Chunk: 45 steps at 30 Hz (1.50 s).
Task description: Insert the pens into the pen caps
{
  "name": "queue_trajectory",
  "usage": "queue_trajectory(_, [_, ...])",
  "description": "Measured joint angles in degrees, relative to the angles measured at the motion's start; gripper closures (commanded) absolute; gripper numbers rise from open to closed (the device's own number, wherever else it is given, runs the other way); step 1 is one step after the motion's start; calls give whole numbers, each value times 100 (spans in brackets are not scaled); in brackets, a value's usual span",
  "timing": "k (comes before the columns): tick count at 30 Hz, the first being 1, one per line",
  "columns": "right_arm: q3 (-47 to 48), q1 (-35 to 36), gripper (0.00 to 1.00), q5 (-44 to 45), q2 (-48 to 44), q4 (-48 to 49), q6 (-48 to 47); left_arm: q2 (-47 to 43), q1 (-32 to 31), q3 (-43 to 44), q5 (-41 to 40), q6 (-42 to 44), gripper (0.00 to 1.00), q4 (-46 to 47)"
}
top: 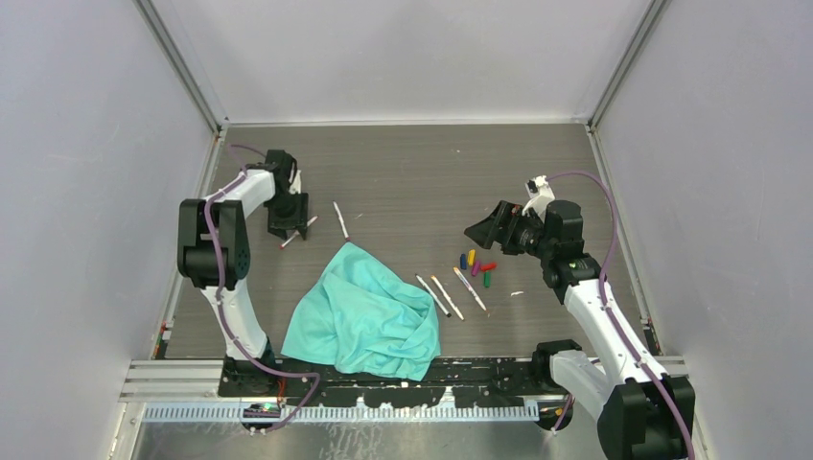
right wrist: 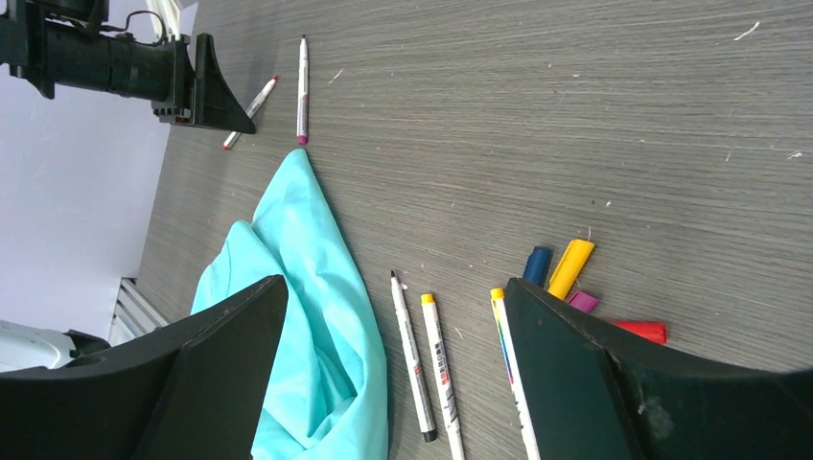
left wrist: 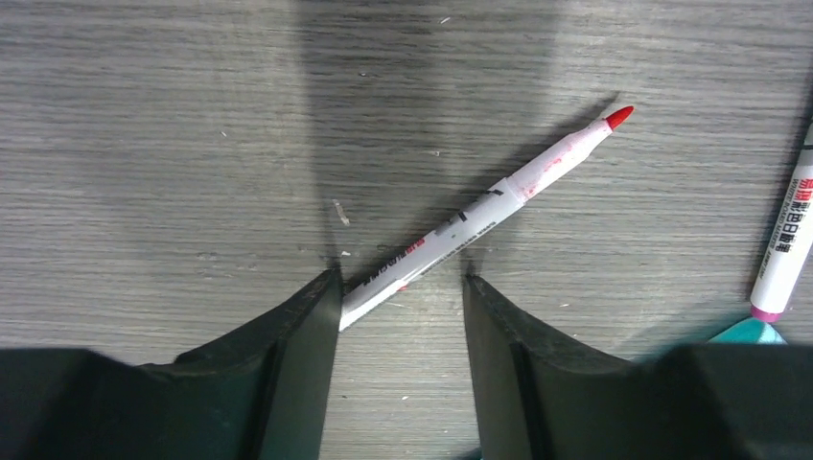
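A red-tipped pen (left wrist: 479,216) lies slantwise on the table, its blunt end between my open left gripper's (left wrist: 401,283) fingertips, touching the left one; both show at far left from above: pen (top: 298,232), gripper (top: 290,226). A second pen (top: 340,220) with a pink end lies right of it. Three more pens (top: 433,295), (top: 447,298), (top: 470,288) lie right of the cloth. Blue (right wrist: 537,264), yellow (right wrist: 570,268), purple (right wrist: 582,302) and red (right wrist: 642,332) pen caps cluster beside them; the green cap (top: 487,279) shows only from above. My right gripper (right wrist: 393,287) hangs open and empty above the table, just beyond the caps (top: 479,230).
A crumpled teal cloth (top: 369,311) lies at the near middle, its tip almost touching the pink-ended pen (right wrist: 303,86). Grey walls close in the table on three sides. A metal rail (top: 192,379) runs along the near edge.
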Motion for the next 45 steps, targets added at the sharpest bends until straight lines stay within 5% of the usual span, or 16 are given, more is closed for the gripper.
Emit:
queue_trajectory(12, [-2, 33, 10, -4, 0, 0, 0, 31, -459, -33, -483, 177, 98, -9])
queue_trajectory(22, [0, 116, 15, -68, 162, 0, 0, -861, -916, -772, -673, 63, 100, -166])
queue_trajectory(26, [28, 542, 22, -83, 363, 37, 101, -2214, -1141, -1231, -94, -74, 100, -68])
queue_trajectory(33, [249, 1882, 30, -201, 1145, 1027, 938, -4732, -1598, -2483, 2579, -511, 100, 1198])
queue_trajectory(40, [673, 2828, 15, -190, 1644, 2168, 1740, -4833, -1674, -2791, 4234, -946, 100, 1967])
queue_trajectory(45, [1132, 3206, 24, -33, 1818, 2653, 1849, -4800, -1838, -2791, 4607, -938, 100, 2061])
